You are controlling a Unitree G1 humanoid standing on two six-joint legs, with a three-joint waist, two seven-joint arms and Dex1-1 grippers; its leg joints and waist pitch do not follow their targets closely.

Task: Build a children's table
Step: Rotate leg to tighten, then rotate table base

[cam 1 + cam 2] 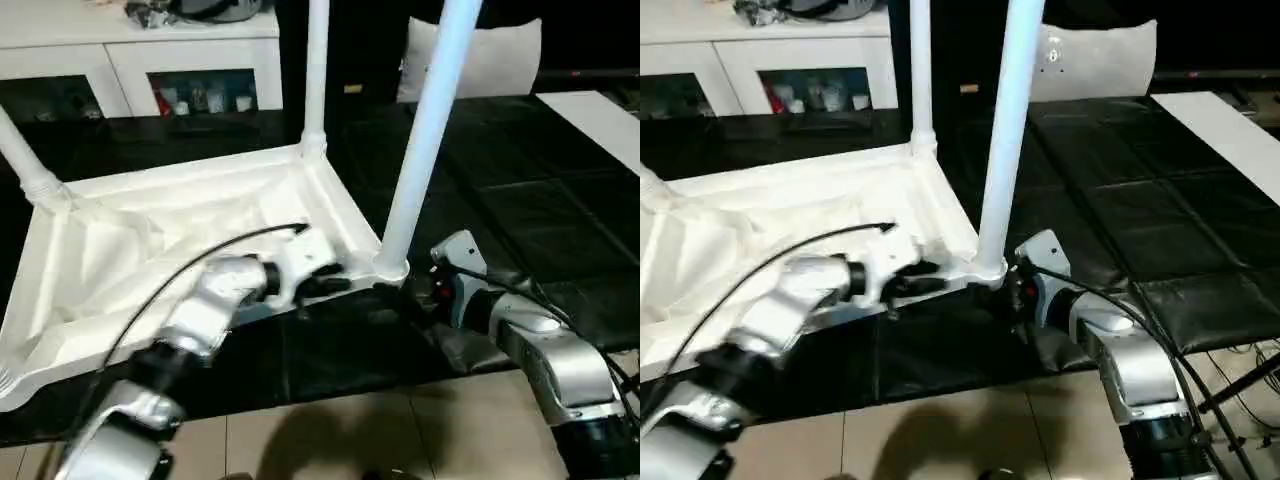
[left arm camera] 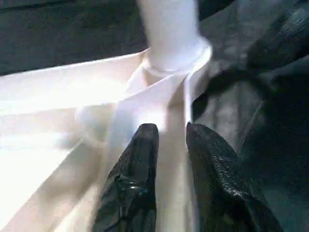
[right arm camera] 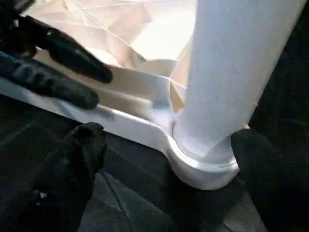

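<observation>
white plastic tabletop (image 1: 150,250) lies upside down on a black mat (image 1: 500,180), ribbed underside up. three white legs stand in its corner sockets: one at the near corner (image 1: 425,130), one at the far corner (image 1: 316,70), one at the far left corner (image 1: 20,150), leaning outward. a white cabinet (image 1: 140,55) with glass doors stands behind the mat, a white cushion (image 1: 480,60) further right. the left gripper (image 2: 169,133) sits over the tabletop's near rim just beside the near socket, its black fingers (image 2: 140,159) slightly apart and straddling the rim wall, clamped on nothing. the right gripper (image 3: 164,159) sits at the base of the near leg, its fingers spread wide on either side of the socket (image 3: 203,169), not touching it.
</observation>
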